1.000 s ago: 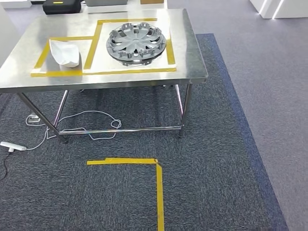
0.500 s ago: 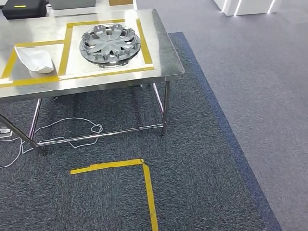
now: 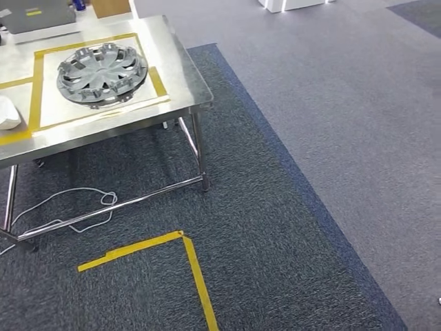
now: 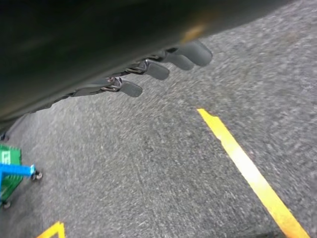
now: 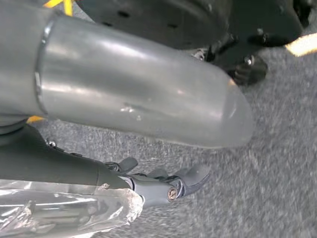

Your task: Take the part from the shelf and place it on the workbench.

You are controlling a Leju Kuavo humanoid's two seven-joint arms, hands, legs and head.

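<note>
A steel workbench (image 3: 182, 76) stands at the upper left of the head view, marked with yellow tape frames. A grey wheel cover (image 3: 101, 65) lies inside one frame, and a white part (image 3: 6, 114) shows at the picture's left edge. My left hand (image 4: 157, 69) hangs over the carpet, its dark fingers stretched out with nothing in them. My right hand (image 5: 164, 183) also hangs above the carpet with its fingers extended and its thick grey thumb (image 5: 149, 99) apart from them. Crinkled clear film (image 5: 67, 210) lies along the right hand's underside.
White cables (image 3: 67, 207) trail under the workbench between its legs. A yellow tape corner (image 3: 182, 241) marks the dark carpet, and lighter grey floor (image 3: 337, 103) runs to the right. A grey case (image 3: 36, 15) sits at the bench's far side. A green and blue cart (image 4: 11, 171) stands on the floor.
The camera has swung to the right: the workbench and tape corner have slid left in the picture and more grey floor shows. Nothing on the bench has moved.
</note>
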